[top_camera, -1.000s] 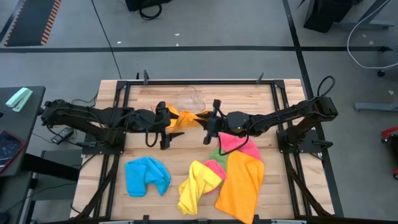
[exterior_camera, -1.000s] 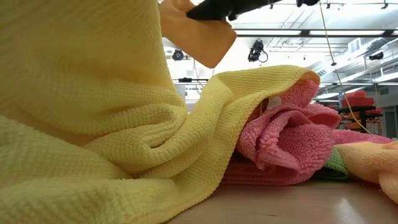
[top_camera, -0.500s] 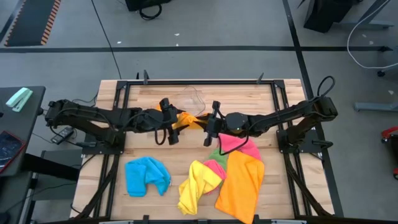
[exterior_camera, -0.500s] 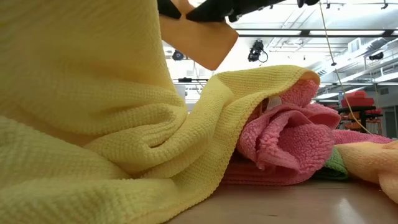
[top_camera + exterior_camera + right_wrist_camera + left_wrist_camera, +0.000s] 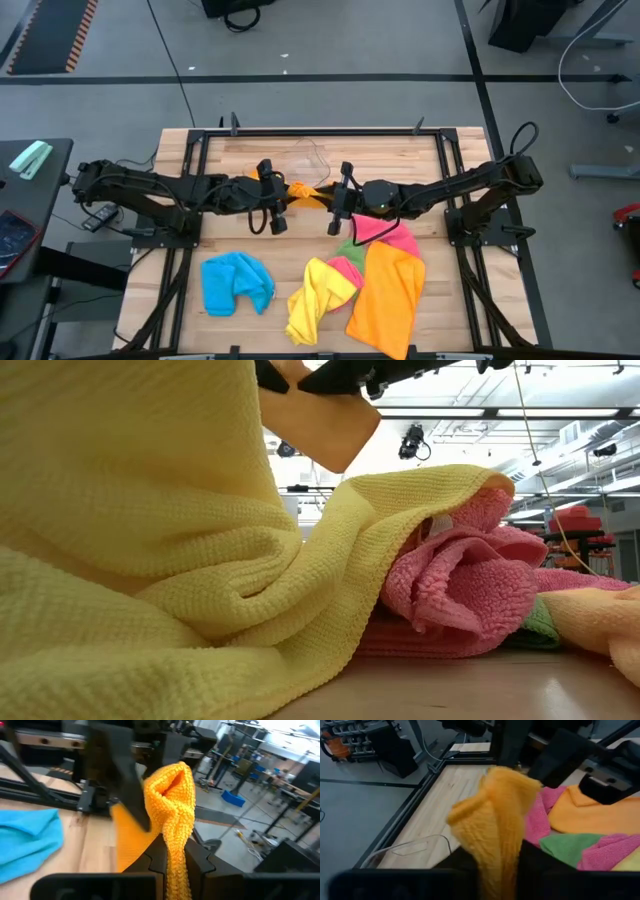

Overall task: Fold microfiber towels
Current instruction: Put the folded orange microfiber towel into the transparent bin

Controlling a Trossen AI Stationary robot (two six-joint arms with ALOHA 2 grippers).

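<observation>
I held 1 orange towel (image 5: pixel 303 190) off the table between my 2 grippers, above the middle of the wooden table (image 5: pixel 400 160). My left gripper (image 5: pixel 272 197) had its fingers pinched narrow on one end of the cloth, which bunched up out of them in the left wrist view (image 5: pixel 492 827). My right gripper (image 5: pixel 337 200) was clamped tight on the other end, the fabric standing up in a fold between its fingers (image 5: pixel 172 802). The towel hung short between the 2 grippers, with a corner dangling at the top of the low view (image 5: pixel 325 425). The other towels lay nearer the table's front edge: a blue towel (image 5: pixel 237 282) by itself on my left, then a yellow towel (image 5: pixel 318 297), a pink towel (image 5: pixel 378 236), a green towel (image 5: pixel 347 247) mostly buried, and a second, larger orange towel (image 5: pixel 387 295) heaped touching one another.
</observation>
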